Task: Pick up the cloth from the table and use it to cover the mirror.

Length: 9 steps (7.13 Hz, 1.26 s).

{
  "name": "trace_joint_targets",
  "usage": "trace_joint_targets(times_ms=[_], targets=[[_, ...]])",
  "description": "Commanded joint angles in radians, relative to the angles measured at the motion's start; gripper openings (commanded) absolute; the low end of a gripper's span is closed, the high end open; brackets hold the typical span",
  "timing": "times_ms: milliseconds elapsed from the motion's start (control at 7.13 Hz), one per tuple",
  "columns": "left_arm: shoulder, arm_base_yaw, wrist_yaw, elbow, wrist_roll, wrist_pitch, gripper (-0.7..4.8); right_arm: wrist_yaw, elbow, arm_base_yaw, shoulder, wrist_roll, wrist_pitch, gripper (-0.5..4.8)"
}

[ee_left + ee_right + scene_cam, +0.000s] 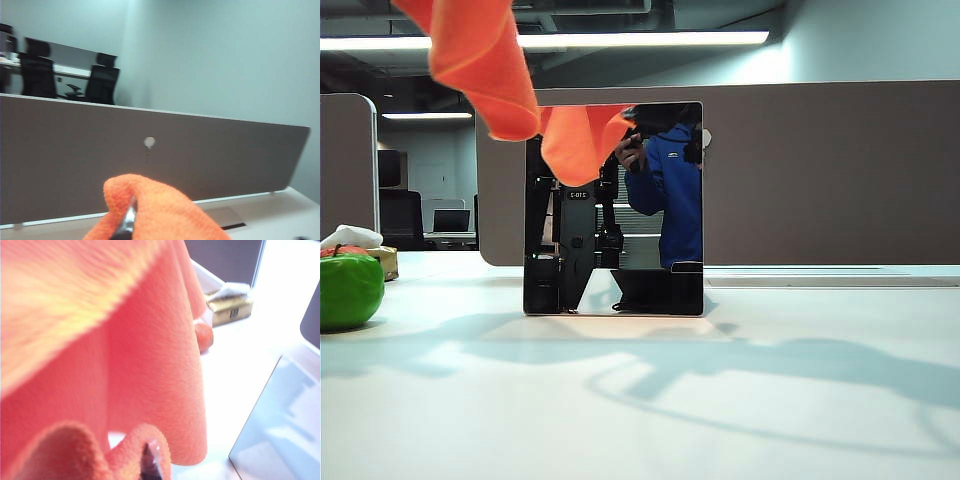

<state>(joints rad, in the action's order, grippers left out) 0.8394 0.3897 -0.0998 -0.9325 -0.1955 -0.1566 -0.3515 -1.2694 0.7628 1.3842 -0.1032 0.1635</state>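
Cloth (pixel 480 60): bright orange fuzzy microfibre towel, lifted clear of the table, hanging in the upper left of the exterior view. Its lowest fold dangles across the mirror's top left corner; an orange reflection shows in the upper part of the glass.

Mirror (pixel 614 210): square, frameless, upright at centre of the exterior view, standing on the table. Its dark face reflects the robot's black structure and a person in a blue jacket. In the right wrist view its pale face (pixel 280 425) appears at lower right, beside the hanging cloth (pixel 125 355).

Table (pixel 640 400): broad plain white top, crossed by soft shadows of the arms.

Left gripper (pixel 127 225): at the lower edge of the left wrist view, jaws clamped together on a bunched fold of the cloth (pixel 160 210), a sliver of metal finger showing within. Not visible in the exterior view.

Right gripper (pixel 149 465): at the lower edge of the right wrist view, jaws pinched on the cloth's hem, mostly wrapped by fabric. Not visible in the exterior view.

Green bell pepper: far left of the exterior view, on the table, well apart from the mirror.

White tissue in a gold pack: behind the pepper.

Grey partition panel (pixel 820 170): behind the mirror, spanning the table's far edge.
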Motion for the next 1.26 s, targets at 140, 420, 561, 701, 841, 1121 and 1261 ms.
trace_joint_targets(times_ms=[140, 420, 561, 701, 841, 1121, 1261], targets=[[-0.001, 0.001, 0.059, -0.004, 0.067, 0.03, -0.06, -0.027, -0.004, 0.012, -0.173, -0.002, 0.207, -0.06], [-0.001, 0.001, 0.055, -0.004, 0.068, 0.073, -0.06, -0.122, -0.004, 0.011, -0.323, -0.003, 0.316, -0.06], [-0.001, 0.002, 0.053, -0.004, 0.065, 0.082, -0.06, -0.122, -0.004, 0.011, -0.359, -0.003, 0.319, -0.06], [-0.001, 0.002, 0.051, -0.004, 0.065, 0.139, -0.06, -0.122, -0.004, 0.011, -0.412, -0.003, 0.327, -0.06], [-0.001, 0.002, -0.004, -0.004, 0.065, 0.196, -0.05, -0.122, -0.004, 0.009, -0.463, -0.006, 0.409, -0.06], [-0.001, 0.001, -0.111, -0.004, 0.066, 0.192, 0.38, -0.134, -0.004, 0.01, -0.481, -0.006, 0.444, -0.06], [0.004, 0.001, -0.235, -0.004, 0.065, 0.192, 1.08, -0.212, -0.004, 0.01, -0.486, -0.006, 0.446, -0.06]])
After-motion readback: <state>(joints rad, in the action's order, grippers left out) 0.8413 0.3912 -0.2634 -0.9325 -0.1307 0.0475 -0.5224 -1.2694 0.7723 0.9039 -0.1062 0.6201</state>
